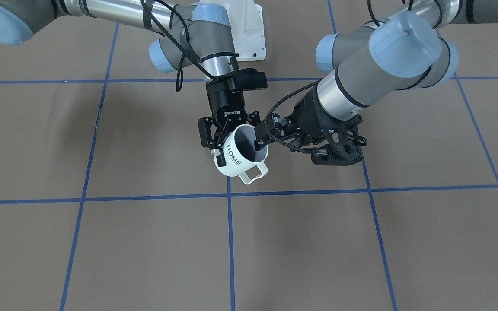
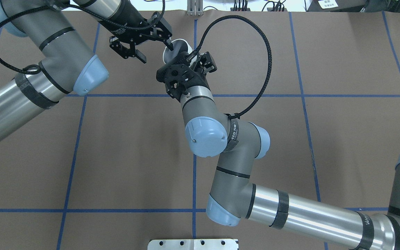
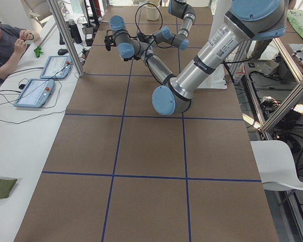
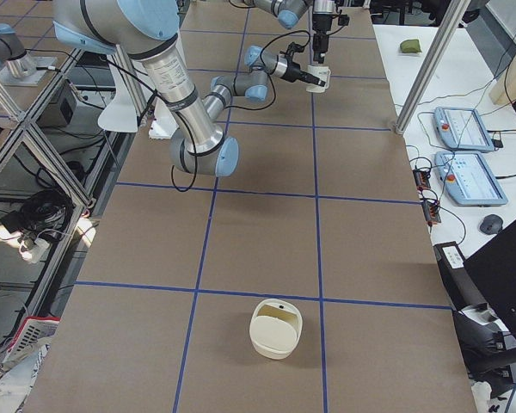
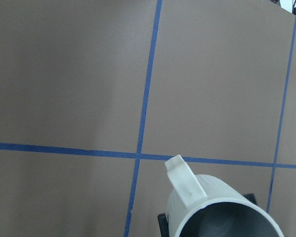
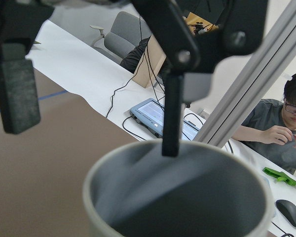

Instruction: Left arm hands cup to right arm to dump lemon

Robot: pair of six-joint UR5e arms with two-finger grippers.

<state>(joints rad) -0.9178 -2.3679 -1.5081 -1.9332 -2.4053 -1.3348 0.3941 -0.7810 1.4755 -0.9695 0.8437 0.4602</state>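
Above the brown, blue-taped bench (image 1: 102, 242), the right pincer (image 1: 231, 140) is clenched across the cream-white ceramic "HOME" mug (image 1: 238, 166), which hangs tilted in the air, handle at 5 o'clock in the front view. The left pincer (image 2: 155, 51) is released and spread wide, yet one finger (image 1: 259, 140) dips into the mug's mouth at 3 o'clock. Tipping before that finger clears would likely snag the rim and wrench the mug loose. The right-side view shows a cream, round-cornered tub (image 4: 275, 331) at 6 o'clock. The overhead view shows the left pincer's spread. The small yellow-green lemon shows nowhere, presumably deep inside the mug.
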